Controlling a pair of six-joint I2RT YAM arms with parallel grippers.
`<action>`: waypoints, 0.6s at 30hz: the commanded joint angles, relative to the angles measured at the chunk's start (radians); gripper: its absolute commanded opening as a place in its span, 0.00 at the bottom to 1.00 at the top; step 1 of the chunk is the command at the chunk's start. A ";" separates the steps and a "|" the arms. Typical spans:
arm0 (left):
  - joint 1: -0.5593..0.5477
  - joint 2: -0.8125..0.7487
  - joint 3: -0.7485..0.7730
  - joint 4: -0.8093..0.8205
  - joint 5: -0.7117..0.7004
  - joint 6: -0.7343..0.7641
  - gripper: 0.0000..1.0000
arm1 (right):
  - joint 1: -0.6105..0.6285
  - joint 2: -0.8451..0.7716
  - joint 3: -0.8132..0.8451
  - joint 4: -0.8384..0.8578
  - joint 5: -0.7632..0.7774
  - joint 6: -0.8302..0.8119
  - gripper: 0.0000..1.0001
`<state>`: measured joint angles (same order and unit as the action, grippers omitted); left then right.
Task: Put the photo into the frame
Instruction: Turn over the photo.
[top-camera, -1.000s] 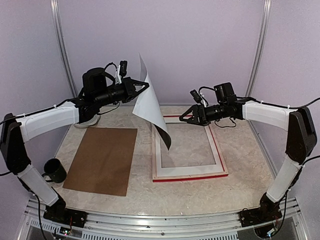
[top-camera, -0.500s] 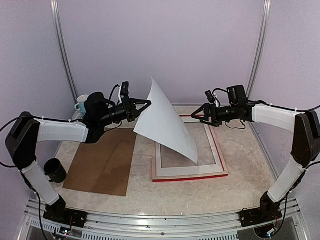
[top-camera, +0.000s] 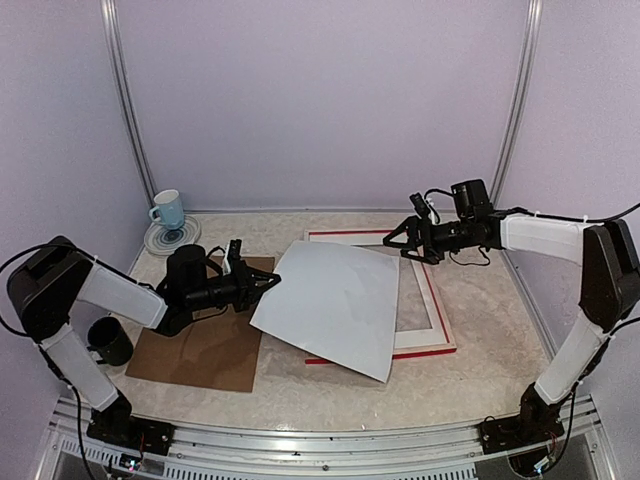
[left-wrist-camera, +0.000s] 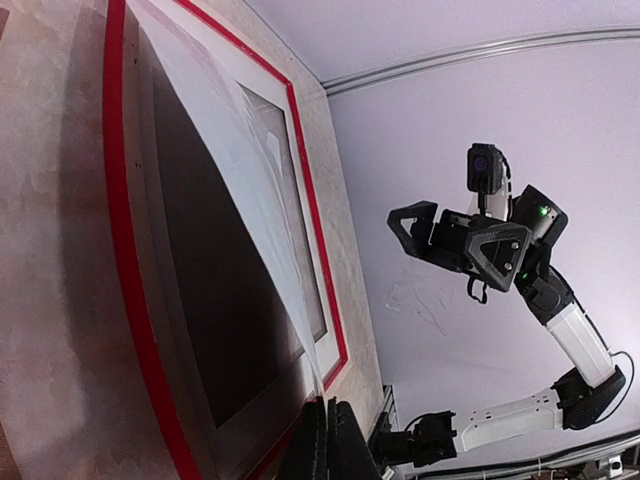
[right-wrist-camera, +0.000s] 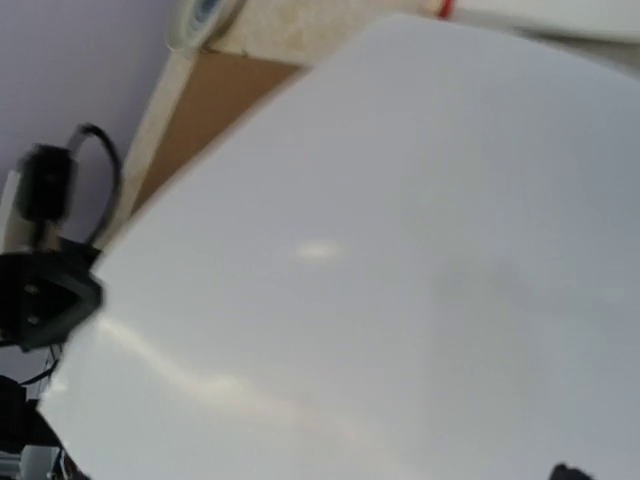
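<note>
My left gripper (top-camera: 264, 284) is pinched shut on the middle of the photo's left edge, holding that edge low above the right edge of the brown backing board (top-camera: 195, 345). From there the sheet slopes down to the right, white back up, and lies skewed across the frame (top-camera: 434, 300). It covers the frame's left side, and its near corner reaches past the near bar. My left wrist camera looks under the raised edge and shows the dark printed side (left-wrist-camera: 215, 300) facing down over the red bars (left-wrist-camera: 125, 260). My right gripper (top-camera: 398, 240) hangs with its fingers spread wide and nothing between them, above the frame's far right corner, close to the photo's far edge. The frame lies flat on the table (top-camera: 490, 330), pale wood up. Further left are a black mug (top-camera: 108, 342) and a blue cup on a saucer (top-camera: 168, 210).
</note>
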<state>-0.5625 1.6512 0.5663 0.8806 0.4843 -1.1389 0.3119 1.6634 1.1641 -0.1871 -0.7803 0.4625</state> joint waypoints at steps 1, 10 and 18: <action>-0.005 -0.066 -0.008 -0.095 -0.095 0.082 0.00 | -0.007 0.026 -0.073 0.022 0.022 0.054 0.99; -0.005 0.012 -0.066 -0.056 -0.118 0.061 0.01 | 0.020 0.034 -0.220 0.117 0.050 0.160 0.99; -0.004 0.119 -0.084 0.027 -0.087 0.019 0.02 | 0.032 0.054 -0.292 0.180 0.055 0.218 0.98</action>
<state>-0.5636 1.7409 0.4950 0.8444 0.3851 -1.1072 0.3302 1.6947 0.9016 -0.0608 -0.7372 0.6388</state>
